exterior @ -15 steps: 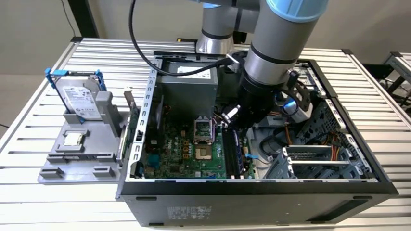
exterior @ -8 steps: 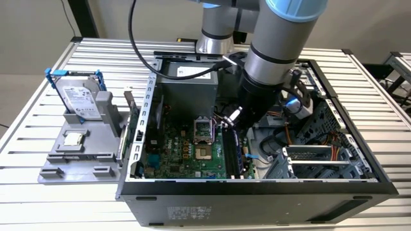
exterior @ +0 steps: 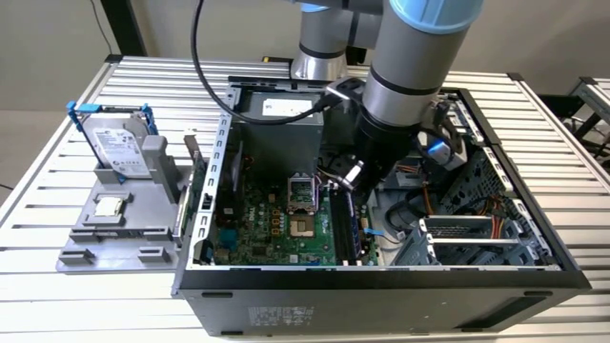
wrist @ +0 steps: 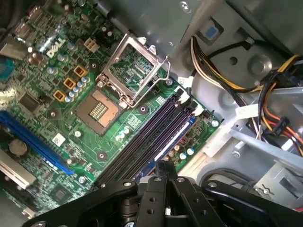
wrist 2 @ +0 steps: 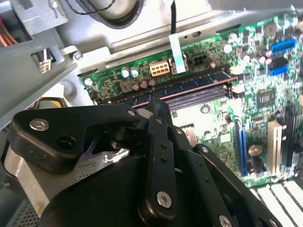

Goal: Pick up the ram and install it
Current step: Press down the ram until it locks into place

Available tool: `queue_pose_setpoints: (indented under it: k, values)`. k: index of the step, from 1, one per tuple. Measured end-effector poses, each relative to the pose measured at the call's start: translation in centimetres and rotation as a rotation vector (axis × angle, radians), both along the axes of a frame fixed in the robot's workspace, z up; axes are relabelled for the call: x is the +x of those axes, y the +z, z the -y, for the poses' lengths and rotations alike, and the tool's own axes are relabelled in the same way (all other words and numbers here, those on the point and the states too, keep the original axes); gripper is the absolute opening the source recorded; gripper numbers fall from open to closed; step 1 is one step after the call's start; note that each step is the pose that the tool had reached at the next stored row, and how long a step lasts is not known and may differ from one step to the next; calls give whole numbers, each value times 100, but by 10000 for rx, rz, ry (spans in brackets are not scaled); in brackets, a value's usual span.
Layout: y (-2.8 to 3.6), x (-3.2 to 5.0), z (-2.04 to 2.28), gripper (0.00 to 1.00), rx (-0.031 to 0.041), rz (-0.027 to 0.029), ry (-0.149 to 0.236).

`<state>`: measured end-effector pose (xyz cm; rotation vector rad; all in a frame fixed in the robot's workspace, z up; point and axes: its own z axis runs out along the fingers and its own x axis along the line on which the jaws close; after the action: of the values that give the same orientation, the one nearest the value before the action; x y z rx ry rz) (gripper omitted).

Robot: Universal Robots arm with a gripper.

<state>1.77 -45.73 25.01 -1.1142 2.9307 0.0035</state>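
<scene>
A single grey and pale-blue robot arm [exterior: 410,78] reaches down into one open black metal computer case [exterior: 381,300], which stands on a table [exterior: 57,307] of ribbed aluminium slats. The black, angular end effector [exterior: 351,179] hangs just above the green motherboard [exterior: 276,229]. In both wrist views its two bolted fingers [wrist: 163,166] [wrist 2: 157,103] are drawn together at the tips, and nothing shows between them.

The ram [wrist 2: 189,85] is a thin, long stick with a row of bluish chips. It lies along the slot nearest the board's edge, right under the fingertips, and in the first wrist view it shows as a blue-and-white strip [wrist: 182,134]. Whether it is fully latched cannot be told. Beside it run two empty dark slots [wrist: 151,137], long, narrow and glossy.

One square processor socket [wrist: 102,111] sits open on the board, its shiny metal frame [wrist: 135,66] tilted up. Bundles of yellow, orange and black cables [wrist: 265,90] lie by the case's steel wall.

Towards the exterior view's left a grey plastic holder [exterior: 114,236] rests on the table. It carries one silver boxy hard drive [exterior: 119,146], upright in a blue bracket, and one small square silver processor chip [exterior: 108,206], lying flat.
</scene>
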Motion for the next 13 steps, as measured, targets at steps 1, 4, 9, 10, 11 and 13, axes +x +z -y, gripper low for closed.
queue_pose_setpoints:
  k: [1, 4, 9, 10, 11, 13]
  values:
    - [0, 0, 0, 0, 42, 6, 127]
    - [-1, -1, 0, 0, 149, 7, 559]
    - [-1, -5, 0, 0, 157, 0, 1374]
    - [-1, -6, 0, 0, 155, -1, 1529]
    - [-1, -8, 0, 0, 153, -2, 1672]
    - [-1, -11, 0, 0, 151, -5, 1997]
